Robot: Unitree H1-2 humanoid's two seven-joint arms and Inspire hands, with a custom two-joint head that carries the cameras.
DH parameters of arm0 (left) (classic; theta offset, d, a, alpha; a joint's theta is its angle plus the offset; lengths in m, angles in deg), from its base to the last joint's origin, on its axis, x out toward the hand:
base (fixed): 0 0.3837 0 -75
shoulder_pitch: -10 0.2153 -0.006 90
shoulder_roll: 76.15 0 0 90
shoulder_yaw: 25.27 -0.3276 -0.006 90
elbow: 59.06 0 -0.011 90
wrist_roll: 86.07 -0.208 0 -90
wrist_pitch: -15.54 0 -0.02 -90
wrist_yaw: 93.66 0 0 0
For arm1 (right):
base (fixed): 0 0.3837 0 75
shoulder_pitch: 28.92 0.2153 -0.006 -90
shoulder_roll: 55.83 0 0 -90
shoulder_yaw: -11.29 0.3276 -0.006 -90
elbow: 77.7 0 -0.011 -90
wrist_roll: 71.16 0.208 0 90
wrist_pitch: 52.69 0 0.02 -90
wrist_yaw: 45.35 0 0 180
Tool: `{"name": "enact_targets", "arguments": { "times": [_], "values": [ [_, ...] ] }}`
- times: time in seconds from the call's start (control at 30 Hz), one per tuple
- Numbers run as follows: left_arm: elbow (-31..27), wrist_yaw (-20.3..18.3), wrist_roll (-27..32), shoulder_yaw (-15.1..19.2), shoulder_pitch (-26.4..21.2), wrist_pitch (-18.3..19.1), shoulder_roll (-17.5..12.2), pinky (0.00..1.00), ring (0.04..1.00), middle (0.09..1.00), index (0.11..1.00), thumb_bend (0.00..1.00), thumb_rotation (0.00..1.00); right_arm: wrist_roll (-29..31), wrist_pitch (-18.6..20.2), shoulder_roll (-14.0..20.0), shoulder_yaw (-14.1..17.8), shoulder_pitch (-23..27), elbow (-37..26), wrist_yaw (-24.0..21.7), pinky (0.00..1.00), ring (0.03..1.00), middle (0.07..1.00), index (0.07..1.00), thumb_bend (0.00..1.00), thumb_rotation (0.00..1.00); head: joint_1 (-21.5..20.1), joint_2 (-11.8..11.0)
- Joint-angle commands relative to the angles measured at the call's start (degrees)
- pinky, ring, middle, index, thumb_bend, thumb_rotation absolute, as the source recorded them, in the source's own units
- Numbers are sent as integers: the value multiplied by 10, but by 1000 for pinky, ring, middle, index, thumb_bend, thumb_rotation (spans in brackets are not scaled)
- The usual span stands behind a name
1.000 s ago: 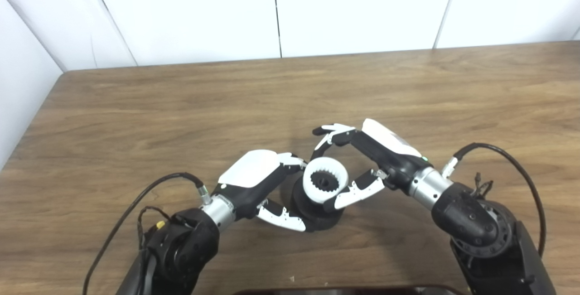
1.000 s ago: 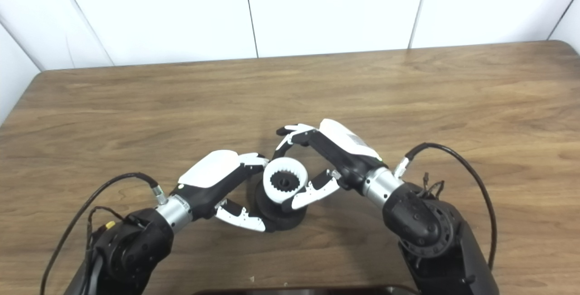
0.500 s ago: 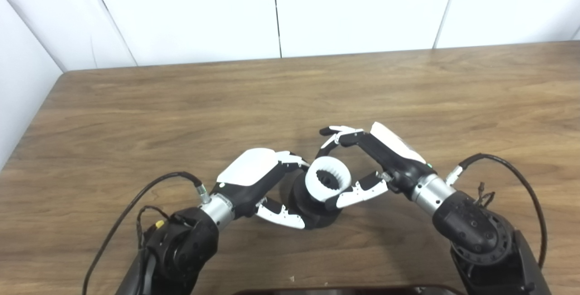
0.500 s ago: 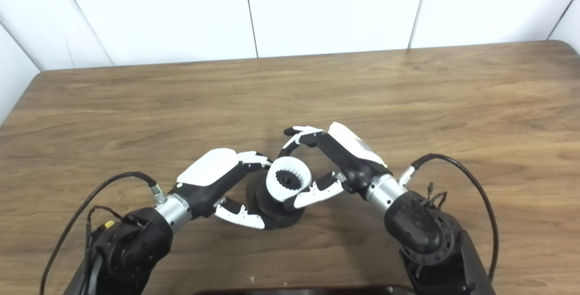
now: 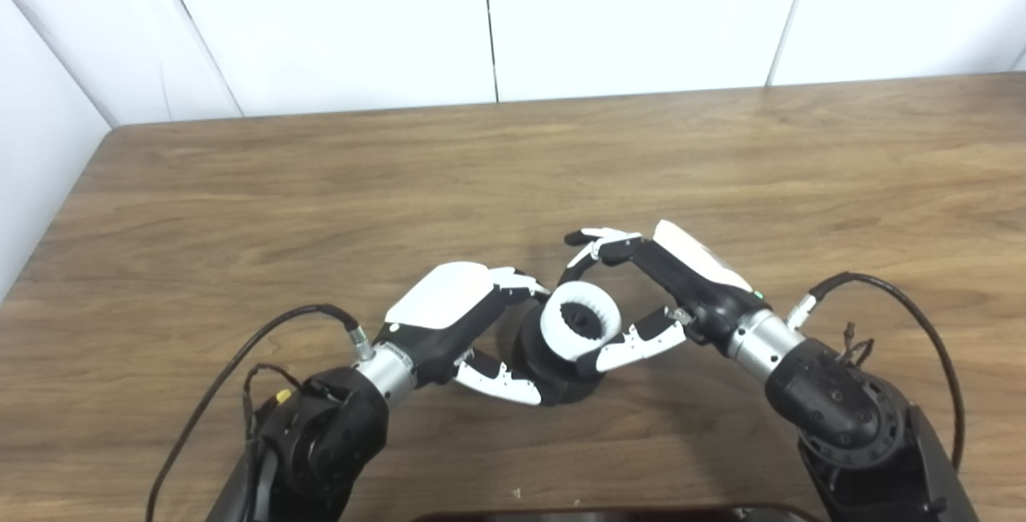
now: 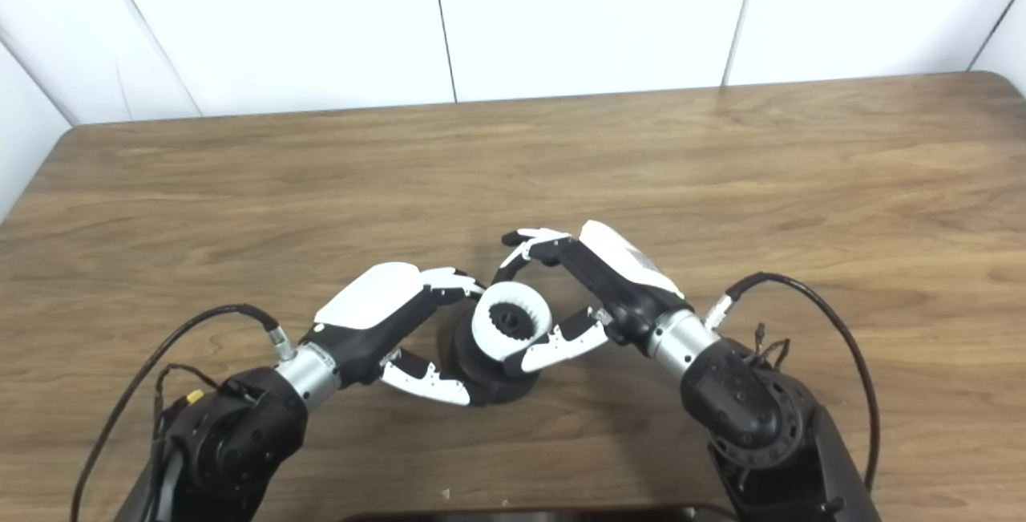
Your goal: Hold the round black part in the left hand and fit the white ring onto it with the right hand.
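Bare surface point(image 5: 321, 185) stretches to the far edge. Near its front edge, the left robot hand point(image 5: 461, 321) grips the round black part point(image 5: 545, 358). The right robot hand point(image 5: 649, 289) pinches the white ring point(image 5: 581, 321) atop it

Two head cameras, side by side
Both look down at the same desk point(image 5: 321, 185) – close up, slightly apart.

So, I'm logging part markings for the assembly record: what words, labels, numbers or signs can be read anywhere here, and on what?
None can be read.
The right hand bears a faint patch on its white back cover: too blurred to read.
White ring, round black part, left hand and table: no visible text.
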Motion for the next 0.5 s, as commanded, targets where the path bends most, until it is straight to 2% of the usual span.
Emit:
{"name": "enact_targets", "arguments": {
  "times": [0.0,0.47],
  "values": [
    [-3,28,-1,4,-8,-15,5,783,914,858,725,645,439,-6,-2,5,4,26,-22,5,825,924,873,494,517,163,-2,0],
    [32,90,-8,-4,10,-38,33,788,911,859,741,629,449,-8,14,26,5,42,-36,-18,827,930,876,494,516,165,-17,5]
  ]
}}
